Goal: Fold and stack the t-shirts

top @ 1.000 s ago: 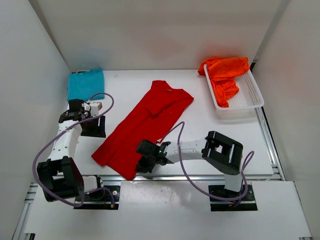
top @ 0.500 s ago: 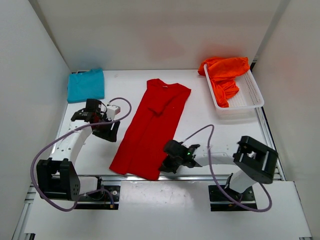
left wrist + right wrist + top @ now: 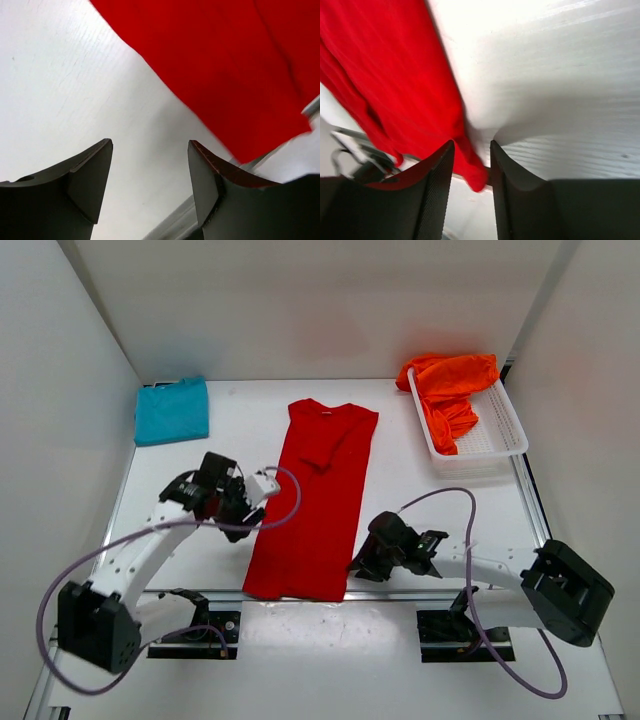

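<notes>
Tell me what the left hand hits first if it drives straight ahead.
Most likely the red t-shirt: the open left hand points at its edge across bare table. If pitched down, it meets table first; depth is unclear.

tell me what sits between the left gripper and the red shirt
Only bare white table, seen in the left wrist view, separates the left gripper from the red t-shirt.

Bare table between red t-shirt and basket (orange t-shirt heaped inside); teal t-shirt blocks far-left corner.
</notes>
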Controlling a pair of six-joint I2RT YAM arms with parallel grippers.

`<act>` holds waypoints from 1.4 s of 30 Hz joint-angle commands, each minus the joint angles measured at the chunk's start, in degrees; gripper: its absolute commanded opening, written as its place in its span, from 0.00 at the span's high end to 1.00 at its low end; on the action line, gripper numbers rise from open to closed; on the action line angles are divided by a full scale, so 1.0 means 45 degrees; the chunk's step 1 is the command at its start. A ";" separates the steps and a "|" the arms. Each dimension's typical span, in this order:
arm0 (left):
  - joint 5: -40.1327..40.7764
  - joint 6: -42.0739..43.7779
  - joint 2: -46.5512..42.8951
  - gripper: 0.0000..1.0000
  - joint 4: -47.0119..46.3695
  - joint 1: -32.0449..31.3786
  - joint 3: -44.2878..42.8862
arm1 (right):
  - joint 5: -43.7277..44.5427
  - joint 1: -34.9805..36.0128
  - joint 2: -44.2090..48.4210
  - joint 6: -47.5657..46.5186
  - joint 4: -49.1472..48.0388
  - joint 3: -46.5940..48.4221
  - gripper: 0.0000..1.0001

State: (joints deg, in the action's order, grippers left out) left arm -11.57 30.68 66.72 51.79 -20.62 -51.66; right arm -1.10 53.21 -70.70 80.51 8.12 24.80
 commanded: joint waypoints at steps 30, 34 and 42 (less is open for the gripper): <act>-0.1219 1.7495 -0.6403 0.33 0.0638 -0.0946 0.5948 | -0.0087 0.1418 -0.0833 -0.3204 0.0150 0.0859 0.54; -0.1411 1.8906 -0.7872 0.34 0.0366 -0.0769 0.7474 | -0.0456 0.1184 -0.0677 -0.3223 -0.0417 0.0370 0.54; -0.2268 2.0057 -0.8655 0.33 0.1008 -0.0984 0.8062 | -0.0614 0.0852 -0.0521 -0.3730 -0.0730 0.0153 0.54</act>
State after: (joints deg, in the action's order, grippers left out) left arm -16.43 112.31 27.99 53.17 -25.43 -15.42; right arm -4.75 57.60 -73.14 66.59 4.43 26.39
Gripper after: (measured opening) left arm 0.664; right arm 0.461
